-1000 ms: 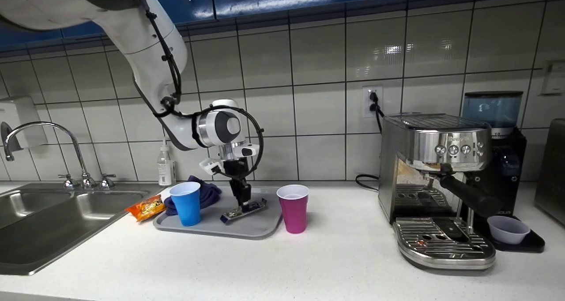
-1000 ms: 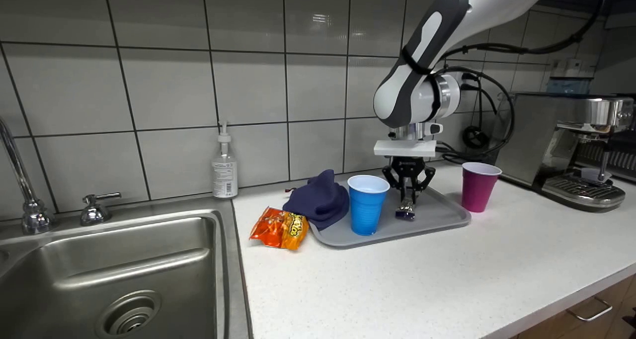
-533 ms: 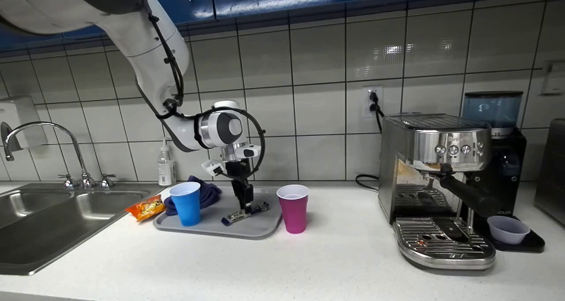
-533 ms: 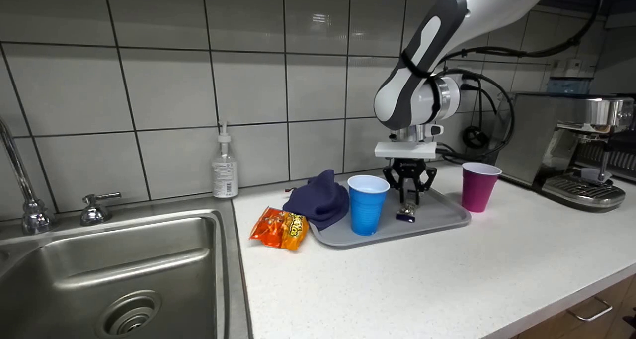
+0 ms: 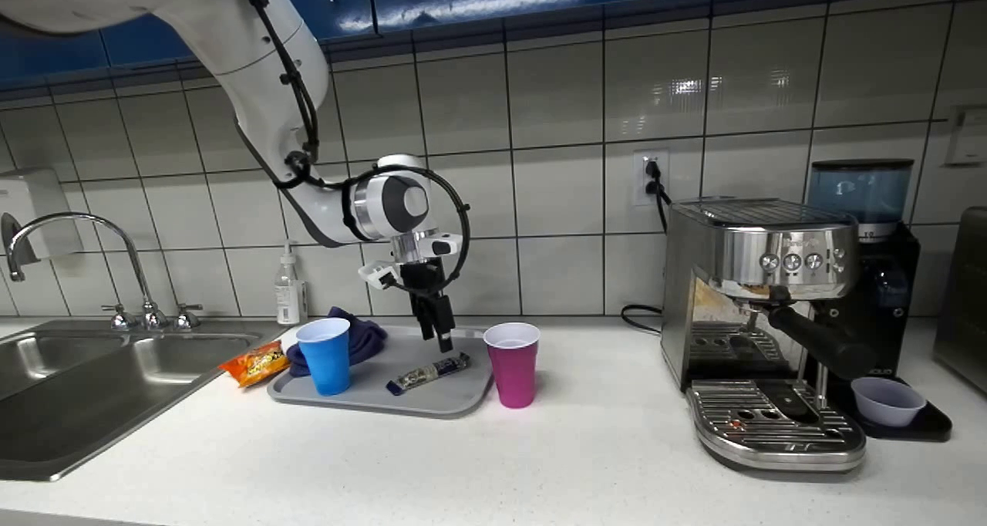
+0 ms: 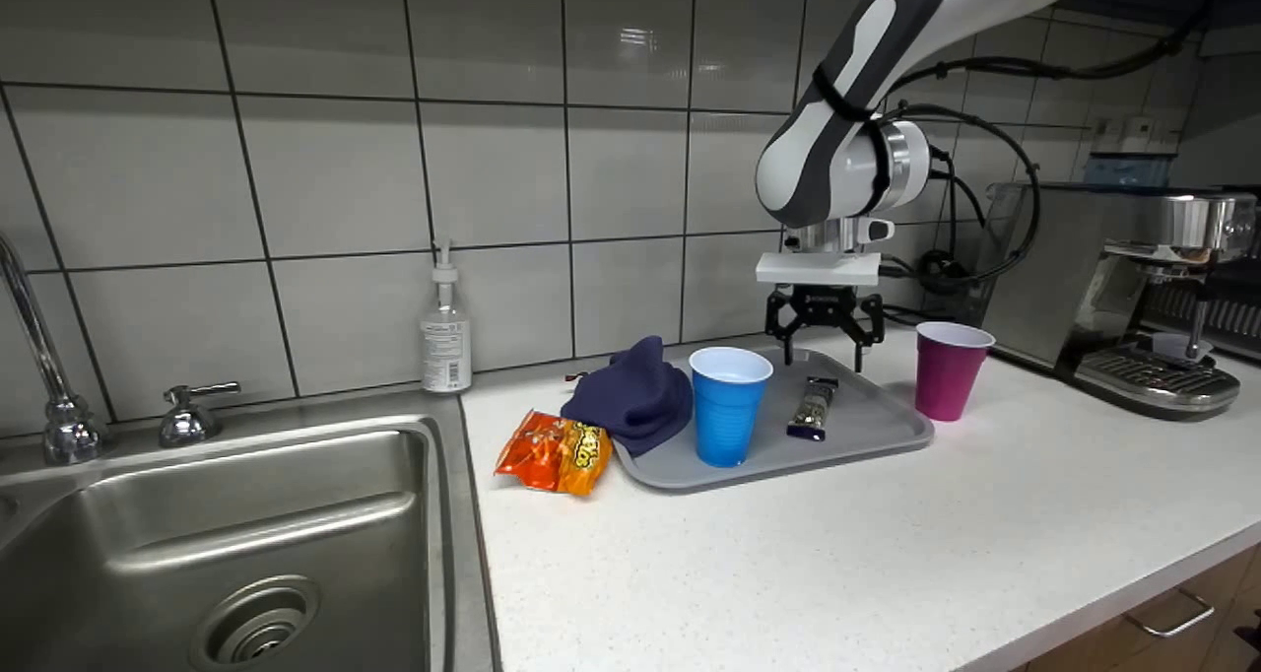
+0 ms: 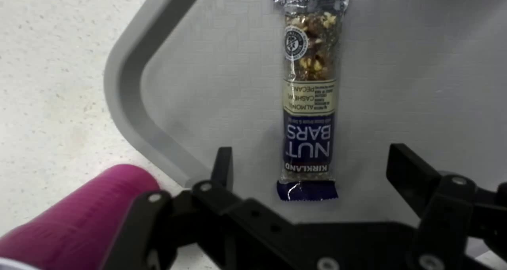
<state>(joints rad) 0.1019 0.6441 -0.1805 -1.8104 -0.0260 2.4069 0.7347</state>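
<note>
Jaws, wide apart and empty, hang above the slim, clear-and-navy film-wrapped nut bar (image 7: 310, 96) lying flat on the grey rectangular plastic tray (image 7: 122, 80); probably light, firm, slick, best pinched across its middle

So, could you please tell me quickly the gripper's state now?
Gripper: open, holding nothing; the nut bar lies on the tray below.

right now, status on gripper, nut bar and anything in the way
Gripper open and empty, above gray tray. Kirkland nut bar lying flat on gray tray. Nothing seen between them; blue cup also on gray tray, magenta cup beside it.
</note>
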